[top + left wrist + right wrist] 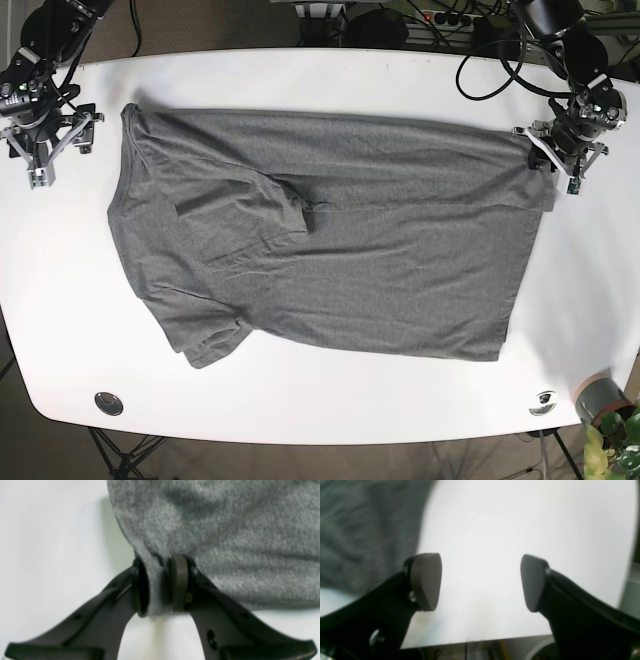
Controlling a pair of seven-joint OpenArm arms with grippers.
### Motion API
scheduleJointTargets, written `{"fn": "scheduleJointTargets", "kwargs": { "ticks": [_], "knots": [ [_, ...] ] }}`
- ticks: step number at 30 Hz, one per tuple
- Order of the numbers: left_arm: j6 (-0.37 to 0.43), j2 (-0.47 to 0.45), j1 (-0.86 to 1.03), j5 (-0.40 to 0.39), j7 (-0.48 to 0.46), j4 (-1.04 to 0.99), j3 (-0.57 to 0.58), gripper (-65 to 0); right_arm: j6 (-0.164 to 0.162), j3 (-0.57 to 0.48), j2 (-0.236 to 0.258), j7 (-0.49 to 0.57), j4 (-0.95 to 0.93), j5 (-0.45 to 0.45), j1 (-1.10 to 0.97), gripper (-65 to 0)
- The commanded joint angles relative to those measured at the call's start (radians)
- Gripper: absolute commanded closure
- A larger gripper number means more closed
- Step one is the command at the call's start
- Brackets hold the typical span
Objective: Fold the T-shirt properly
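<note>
A grey T-shirt (330,240) lies spread on the white table (320,410), with one sleeve folded in over its middle. My left gripper (541,152) is at the shirt's far right corner. In the left wrist view it (160,585) is part open around a fold of the shirt's edge (212,530). My right gripper (60,150) hangs over bare table just left of the shirt's far left corner. In the right wrist view it (481,580) is open and empty, with the shirt (365,530) at the upper left, apart from the fingers.
Cables and equipment (430,20) lie beyond the table's far edge. A small pot with a plant (600,402) stands at the near right corner. Two round fittings (108,402) (543,400) sit near the front edge. The table's edge (480,640) runs below the right gripper.
</note>
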Motion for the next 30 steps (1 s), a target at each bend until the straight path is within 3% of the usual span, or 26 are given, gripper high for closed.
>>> {"fn": "scheduleJointTargets", "kwargs": {
  "ticks": [1, 8, 16, 28, 30],
  "knots": [
    [0.006, -0.014, 0.004, 0.026, 0.029, 0.017, -0.005, -13.9, 0.002, 0.0, 0.01, 0.015, 0.021, 0.022, 0.003, -46.5],
    [0.006, -0.014, 0.009, 0.028, 0.03, 0.065, -0.005, -13.9, 0.002, 0.026, -0.036, -0.083, 0.027, 0.137, -0.021, -46.5],
    [0.006, -0.014, 0.008, 0.028, 0.03, 0.068, -0.007, -13.9, 0.002, -0.009, -0.096, -0.083, 0.021, 0.306, -0.075, -46.5],
    [0.006, -0.014, 0.008, 0.023, 0.03, 0.069, -0.011, -13.2, 0.002, -0.043, -0.116, -0.083, -0.134, 0.316, -0.029, -46.1],
    [0.006, -0.014, 0.008, 0.023, 0.03, 0.069, -0.013, -12.2, 0.002, -0.062, -0.114, -0.083, -0.137, 0.316, -0.029, -40.9]
  ]
}}
